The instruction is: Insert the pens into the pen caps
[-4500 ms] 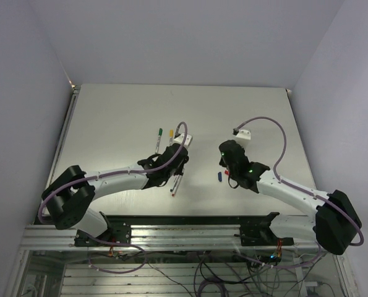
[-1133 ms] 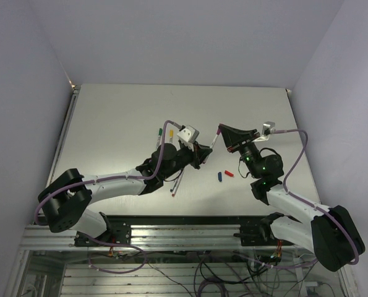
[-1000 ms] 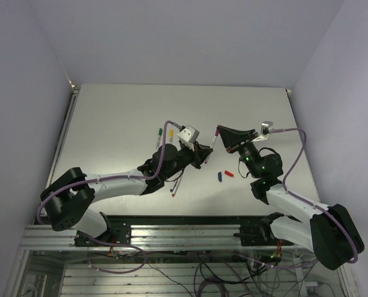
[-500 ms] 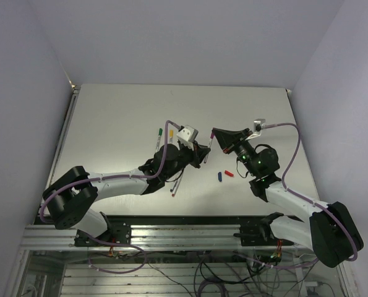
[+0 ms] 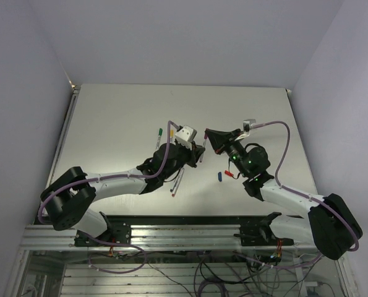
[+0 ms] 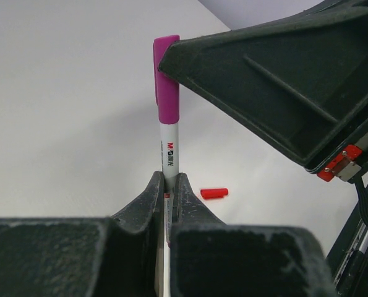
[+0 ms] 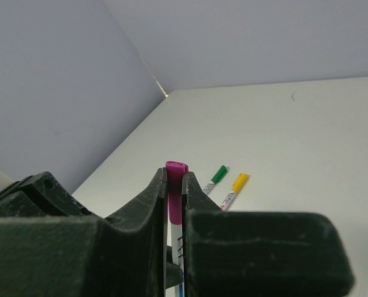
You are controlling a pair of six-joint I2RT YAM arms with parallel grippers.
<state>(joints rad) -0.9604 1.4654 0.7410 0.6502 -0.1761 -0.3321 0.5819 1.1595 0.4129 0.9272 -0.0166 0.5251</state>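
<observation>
1. We see the left arm (image 5: 115,179) reach from the near-left corner of the desk (image 5: 122,111) toward its middle. The wrist is raised and the left hand (image 6: 169,179) is lifted off the surface.
2. The right arm (image 5: 289,197) comes in from the near-right corner and bends back toward the centre. The right hand (image 7: 174,179) meets the left one above the desk's middle.
3. The left hand's fingers (image 6: 151,192) are clamped on the white barrel of a pen (image 6: 169,148).
4. The right hand's fingers are closed on the purple cap (image 6: 166,80), which sits over the pen's far end.
5. The pen is held in the air, its long axis running from one hand to the other. Its capped end points toward the far edge.
6. A red cap (image 6: 214,193) and a blue cap (image 5: 219,176) lie near each other toward the near edge, right of centre.
7. A green-ended pen (image 7: 218,176) and a yellow-ended pen (image 7: 236,184) lie side by side left of centre, with their coloured ends toward the far edge.
</observation>
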